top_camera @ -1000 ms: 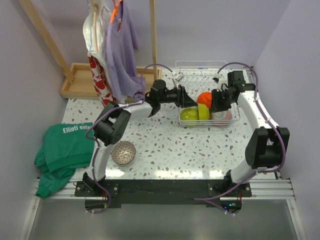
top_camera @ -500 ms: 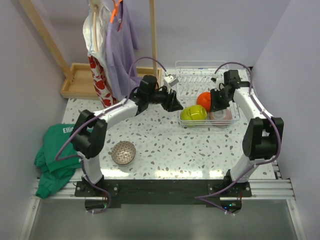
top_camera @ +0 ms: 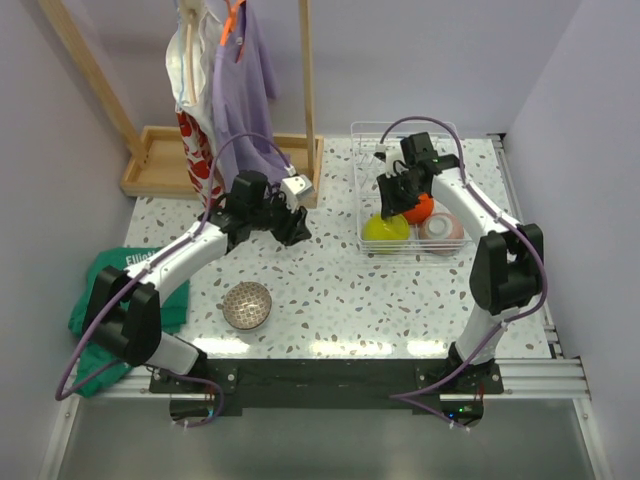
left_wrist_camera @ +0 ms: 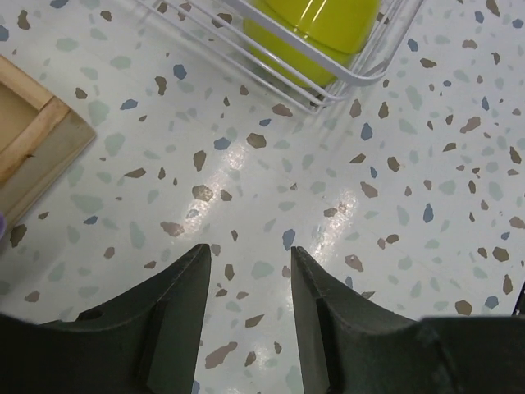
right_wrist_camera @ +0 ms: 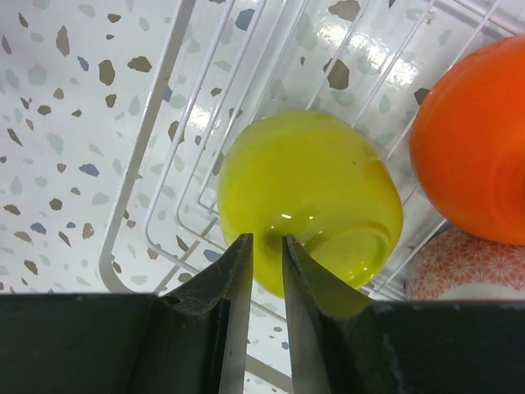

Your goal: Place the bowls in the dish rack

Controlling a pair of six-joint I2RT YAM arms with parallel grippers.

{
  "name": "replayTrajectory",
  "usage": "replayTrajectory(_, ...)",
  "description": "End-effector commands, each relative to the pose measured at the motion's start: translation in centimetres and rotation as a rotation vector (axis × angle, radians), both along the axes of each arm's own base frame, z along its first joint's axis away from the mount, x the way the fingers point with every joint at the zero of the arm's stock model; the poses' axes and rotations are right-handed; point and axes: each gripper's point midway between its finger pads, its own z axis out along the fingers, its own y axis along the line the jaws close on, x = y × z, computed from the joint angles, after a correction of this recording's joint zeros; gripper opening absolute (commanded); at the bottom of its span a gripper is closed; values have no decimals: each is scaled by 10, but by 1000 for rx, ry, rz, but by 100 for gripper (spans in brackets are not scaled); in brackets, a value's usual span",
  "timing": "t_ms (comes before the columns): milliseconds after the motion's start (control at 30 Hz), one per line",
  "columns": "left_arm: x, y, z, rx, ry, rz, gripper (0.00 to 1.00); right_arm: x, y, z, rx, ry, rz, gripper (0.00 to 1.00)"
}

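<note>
Left gripper (left_wrist_camera: 248,256) noted half-open, empty, above table (left_wrist_camera: 369,205) where grey speckled bowl (top_camera: 247,305) sits unloaded; right gripper (right_wrist_camera: 262,242), jaws a slit apart over lime green bowl (right_wrist_camera: 303,180) tipped in dish rack (right_wrist_camera: 156,107), possibly pinching it, so lifting could drag it out.

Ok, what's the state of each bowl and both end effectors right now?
Green bowl: in the rack, tipped over, outside facing up.
Orange bowl: in the rack, beside the green one.
Pink bowl: in the rack, underside showing.
Grey bowl: on the table, upright, not loaded.
Left end effector: open, empty, over the table.
Right end effector: nearly closed at the green bowl; grip unclear.
</note>
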Motion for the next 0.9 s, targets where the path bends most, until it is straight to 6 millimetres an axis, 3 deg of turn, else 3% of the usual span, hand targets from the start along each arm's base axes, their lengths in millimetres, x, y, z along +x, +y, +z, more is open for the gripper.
replayTrajectory(0, 0, 19, 14, 39, -101, 8, 49, 11, 5, 13, -15, -55, 23, 26)
replayTrajectory(233, -6, 48, 14, 145, -173, 12, 49, 9, -5, 37, -48, -133, -1, 25)
replayTrajectory(267, -8, 49, 14, 153, -183, -1, 49, 8, -10, 39, -65, -148, -6, 21)
replayTrajectory(400, -16, 51, 14, 176, -212, -63, 49, -1, -25, 31, -123, -141, -17, 0)
replayTrajectory(700, -13, 50, 19, 174, -243, -72, 49, -5, -46, 15, -192, -118, -47, 0)
replayTrajectory(867, -14, 52, 18, 173, -237, -72, 49, -4, -46, 4, -190, -97, -36, 0)
